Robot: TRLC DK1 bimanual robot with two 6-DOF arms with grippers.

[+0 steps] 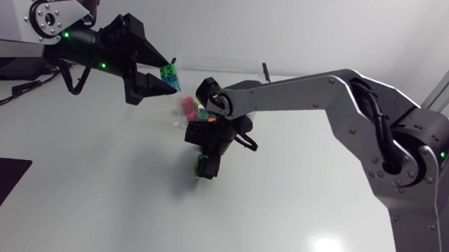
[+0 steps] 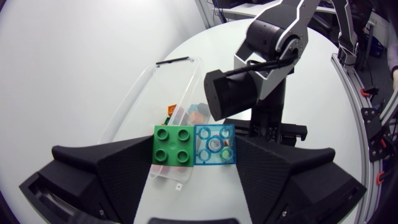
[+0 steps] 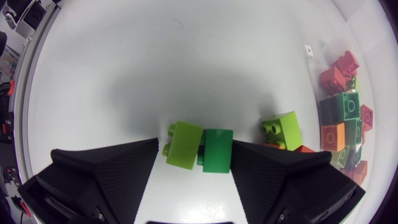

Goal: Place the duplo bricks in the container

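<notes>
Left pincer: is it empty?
No, the left pincer clamps a brick pair, green beside blue, between its fingers above the container.

White tabletop (image 1: 86,211), matte black fingers (image 2: 99,168), clear container (image 2: 146,87); green brick (image 2: 173,144), translucent-blue brick (image 2: 215,145), lime brick (image 3: 184,144), red bricks (image 3: 339,70), orange brick (image 3: 333,135).
</notes>
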